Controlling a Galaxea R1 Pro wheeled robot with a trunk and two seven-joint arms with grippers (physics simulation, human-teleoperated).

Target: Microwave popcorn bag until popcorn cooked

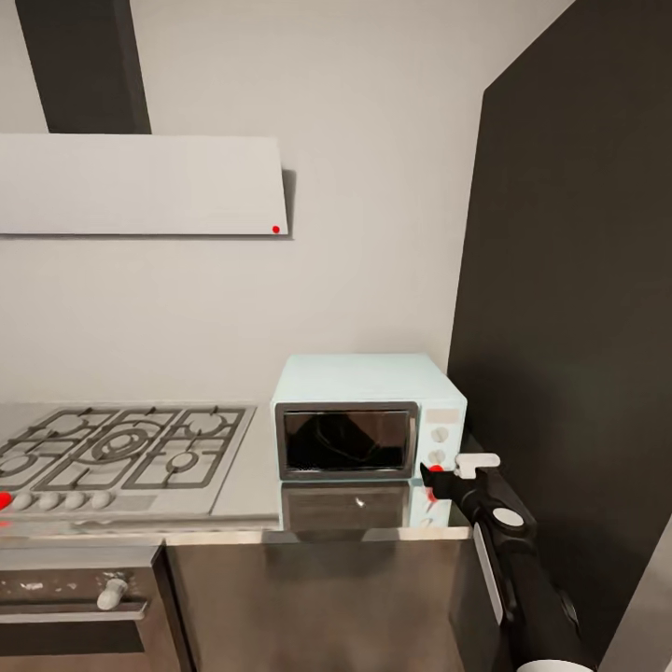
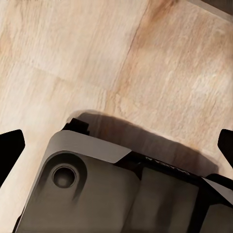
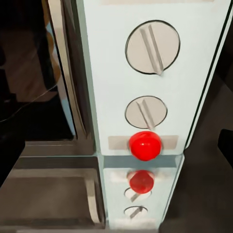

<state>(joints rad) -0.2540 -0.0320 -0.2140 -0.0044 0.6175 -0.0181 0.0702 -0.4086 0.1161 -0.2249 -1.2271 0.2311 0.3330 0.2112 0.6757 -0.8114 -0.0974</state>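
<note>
Mint-blue, the microwave (image 1: 369, 415) is seen on the grey desk (image 1: 252, 485), beside a gas hob (image 1: 117, 453), its dark door closed. The right claw (image 1: 448, 476) is held at its red dot (image 3: 144, 144), below two knobs (image 3: 152, 47); how far it is open cannot be told. The left claw's fingertips (image 2: 9, 150) are spread wide over wooden floor (image 2: 97, 53), nothing held.

We see a home kitchen: a gas hob (image 1: 121, 455) set in the countertop (image 1: 252, 485), the microwave (image 1: 369, 415) just beside it, hood (image 1: 140, 185) above.
</note>
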